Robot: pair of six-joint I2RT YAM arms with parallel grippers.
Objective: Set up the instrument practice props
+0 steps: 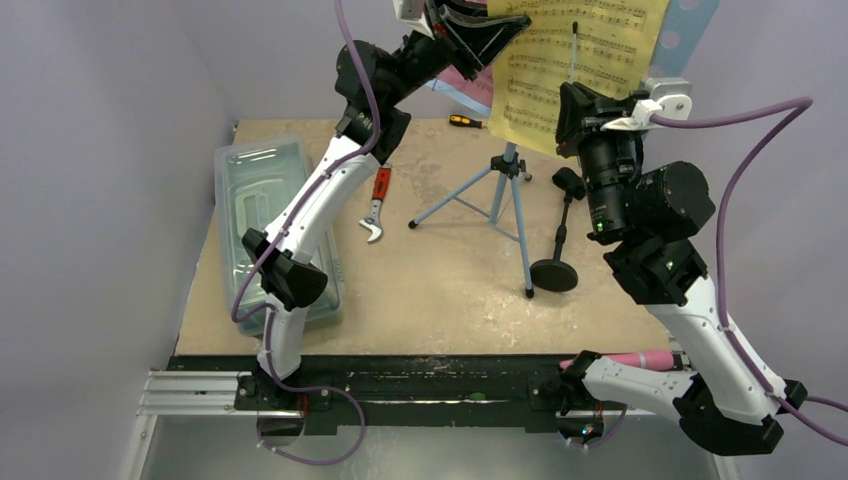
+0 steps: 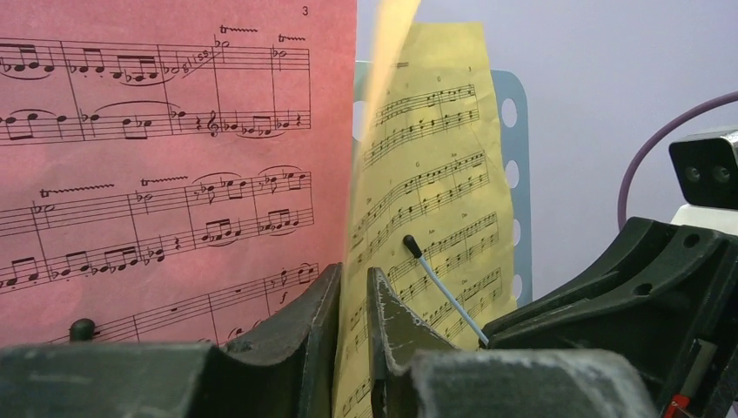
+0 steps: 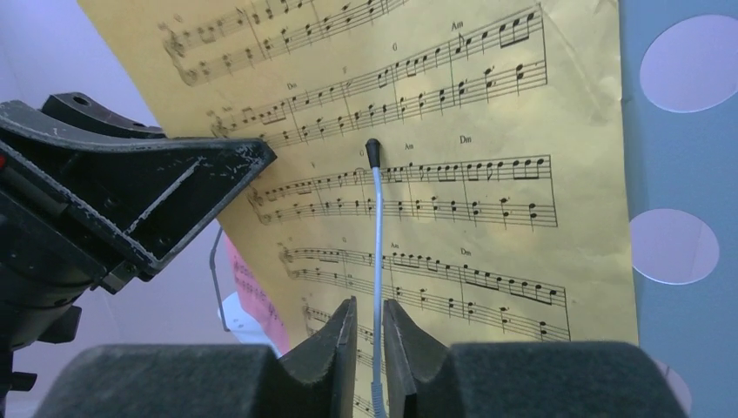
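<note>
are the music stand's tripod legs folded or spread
Spread. In the top view the light blue tripod has its legs splayed out from the hub to separate feet on the table.

Soft, even light; only faint shadows under the tripod [image 1: 510, 167] on the table [image 1: 440, 290]. In the left wrist view the yellow page [image 2: 426, 200] blurs along its near edge.

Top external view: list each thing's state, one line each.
music stand: standing on its tripod
yellow page: on the stand, under the wire arm
pink page: upright beside the yellow page
mic stand: upright, clip empty
pink toy microphone: lying at the near edge
clear box: lid on
wrench: lying flat
left gripper: slightly open around the yellow page
right gripper: slightly open around the wire arm
</note>
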